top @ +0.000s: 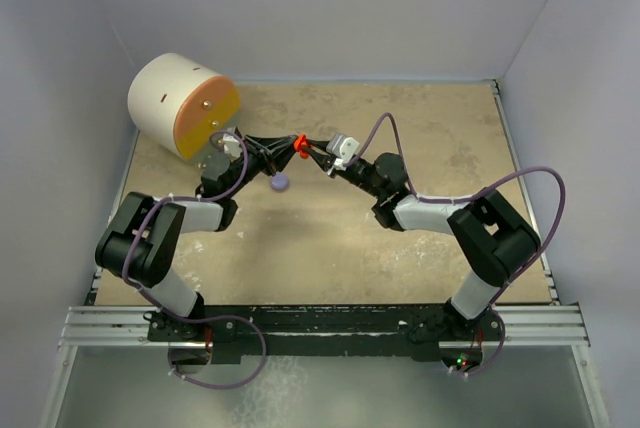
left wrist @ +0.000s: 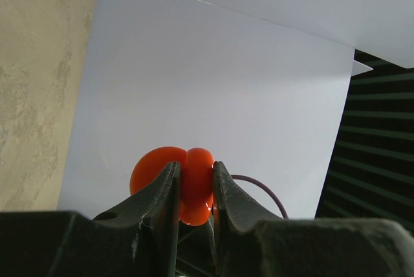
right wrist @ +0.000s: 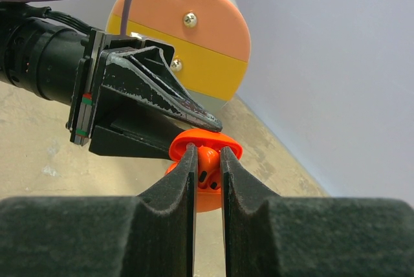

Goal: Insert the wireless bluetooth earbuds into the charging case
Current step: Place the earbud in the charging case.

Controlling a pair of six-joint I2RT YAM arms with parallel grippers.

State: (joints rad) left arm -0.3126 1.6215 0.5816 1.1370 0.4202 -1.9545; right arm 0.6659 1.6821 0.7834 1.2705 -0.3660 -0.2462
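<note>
A red charging case (top: pixel 299 140) hangs above the table's middle with its lid open. My left gripper (top: pixel 291 145) is shut on it; the left wrist view shows its two red halves (left wrist: pixel 152 168) pinched in the left gripper (left wrist: pixel 196 163). My right gripper (top: pixel 309 147) meets it from the right. In the right wrist view, the right gripper (right wrist: pixel 208 148) is shut on a red earbud (right wrist: pixel 208 164), with two dark contacts, at the case's open mouth (right wrist: pixel 229 145). Below on the table lies a small lavender round case (top: pixel 280 182).
A large white cylinder with an orange and yellow face (top: pixel 182 106) stands at the back left, also behind the left gripper's fingers (right wrist: pixel 162 92) as the cylinder (right wrist: pixel 194 44). White walls enclose the tan table (top: pixel 440 138) on three sides.
</note>
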